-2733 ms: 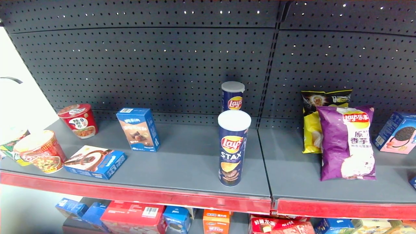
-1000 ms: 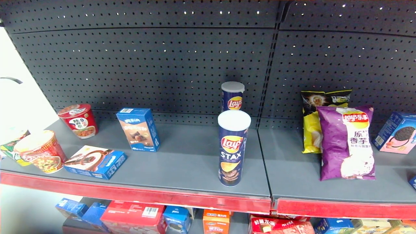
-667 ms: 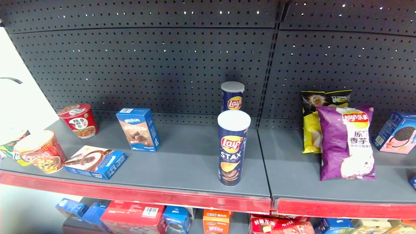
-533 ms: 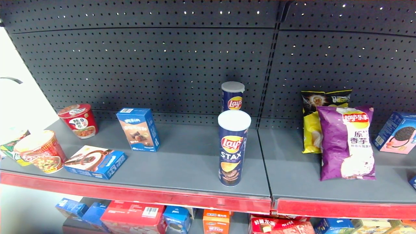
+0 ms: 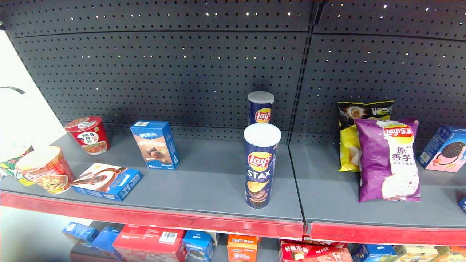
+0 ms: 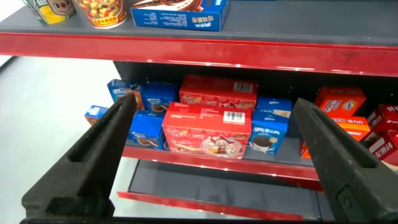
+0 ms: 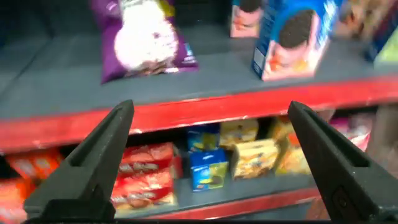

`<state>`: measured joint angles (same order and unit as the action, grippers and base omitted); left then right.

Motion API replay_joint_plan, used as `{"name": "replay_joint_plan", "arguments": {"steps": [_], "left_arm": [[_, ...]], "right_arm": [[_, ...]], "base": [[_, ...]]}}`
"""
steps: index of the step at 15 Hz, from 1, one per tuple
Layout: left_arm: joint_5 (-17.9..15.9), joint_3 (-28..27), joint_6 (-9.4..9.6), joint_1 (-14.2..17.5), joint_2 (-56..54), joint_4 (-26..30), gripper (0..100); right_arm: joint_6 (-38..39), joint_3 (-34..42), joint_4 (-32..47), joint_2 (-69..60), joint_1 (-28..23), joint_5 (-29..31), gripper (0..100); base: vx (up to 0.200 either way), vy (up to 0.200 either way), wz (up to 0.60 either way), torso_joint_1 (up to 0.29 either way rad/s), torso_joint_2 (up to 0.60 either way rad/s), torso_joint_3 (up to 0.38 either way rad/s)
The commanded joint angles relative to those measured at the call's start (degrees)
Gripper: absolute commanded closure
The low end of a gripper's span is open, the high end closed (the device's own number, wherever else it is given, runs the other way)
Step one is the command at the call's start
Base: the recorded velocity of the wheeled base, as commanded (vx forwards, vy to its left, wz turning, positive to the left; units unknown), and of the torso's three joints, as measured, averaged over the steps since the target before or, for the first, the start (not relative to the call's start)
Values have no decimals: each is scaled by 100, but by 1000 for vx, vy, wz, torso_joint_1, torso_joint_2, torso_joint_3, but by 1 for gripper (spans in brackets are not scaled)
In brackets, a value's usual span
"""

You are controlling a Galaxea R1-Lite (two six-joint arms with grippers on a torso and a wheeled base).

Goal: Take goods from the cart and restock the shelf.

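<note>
The left gripper and right gripper are spread wide, holding nothing. 2 chip cans stand on the shelf.

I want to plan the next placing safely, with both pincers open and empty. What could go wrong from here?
1. The front chip can stands tall near the front edge of the shelf; an arm passing close might tip it off.
2. The purple bag stands just before the yellow bag; a push could topple both.
3. The flat blue box lies near the edge; a nudge may drop it.
</note>
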<state>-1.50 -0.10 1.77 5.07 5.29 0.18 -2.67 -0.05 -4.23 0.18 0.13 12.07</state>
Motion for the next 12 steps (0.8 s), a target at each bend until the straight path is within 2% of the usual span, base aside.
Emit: {"name": "replay_joint_plan", "arguments": {"steps": [1,3,4,5,6,7,10,12], "left_arm": [[1,1,-1,3,16,-1,0],[1,1,-1,3,16,-1,0],[1,1,-1,3,16,-1,0],[1,1,-1,3,16,-1,0],[1,1,-1,3,16,-1,0],[1,1,-1,3,16,-1,0],[1,1,-1,3,16,-1,0],[1,1,-1,3,16,-1,0]], "right_arm": [[-410,5,1,-1,4,-803,0],[-454,-13,54,-1,13,-1304,0],[-383,-4,36,-1,13,-1181,0],[-199,5,-8,-1,4,-442,0],[-155,5,-8,-1,4,-222,0],[276,5,1,-9,4,472,0],[452,5,1,-9,4,243,0],[399,5,1,-9,4,-126,0]], "base": [[0,0,0,0,0,0],[0,0,0,0,0,0],[0,0,0,0,0,0],[0,0,0,0,0,0],[0,0,0,0,0,0],[0,0,0,0,0,0],[0,0,0,0,0,0],[0,0,0,0,0,0]]}}
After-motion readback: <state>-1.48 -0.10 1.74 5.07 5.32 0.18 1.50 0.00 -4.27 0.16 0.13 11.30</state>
